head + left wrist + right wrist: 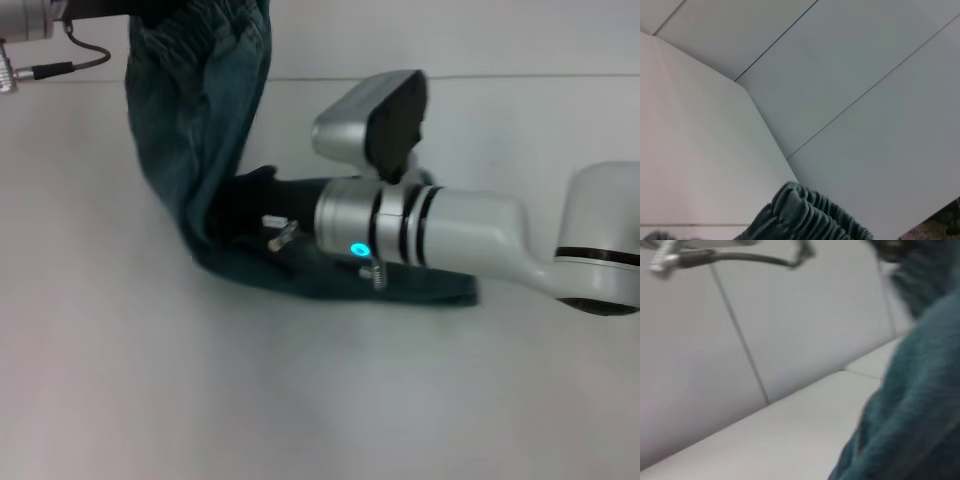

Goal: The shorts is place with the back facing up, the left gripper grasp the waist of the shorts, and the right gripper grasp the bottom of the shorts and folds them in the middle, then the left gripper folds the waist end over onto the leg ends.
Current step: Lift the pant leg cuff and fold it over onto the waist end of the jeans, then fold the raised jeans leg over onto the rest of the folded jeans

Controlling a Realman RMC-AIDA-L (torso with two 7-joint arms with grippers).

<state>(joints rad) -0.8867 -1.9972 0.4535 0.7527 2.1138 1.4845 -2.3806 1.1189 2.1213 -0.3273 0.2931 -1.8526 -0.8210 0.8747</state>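
The shorts (195, 130) hang in a tall drape. Their waist (810, 215) is raised at the head view's top edge, and their lower part lies folded on the desk (300, 400). The left arm (30, 20) reaches in beside the raised waist. The left hand itself is out of view, so whether it is clenched cannot be told. Since the ruffled band shows close under the left wrist camera, that hand probably carries it.

The right hand (245, 200) is moving, low against the shorts, just above the part lying on the desk. It looks to be working the cloth there so a crease can form while the waist is carried over. Its black shape merges with the dark denim, so whether it is released or clenched cannot be told either. The leg ends cannot be made out.

By this look the last fold is under way and not yet laid down. No container is in sight.
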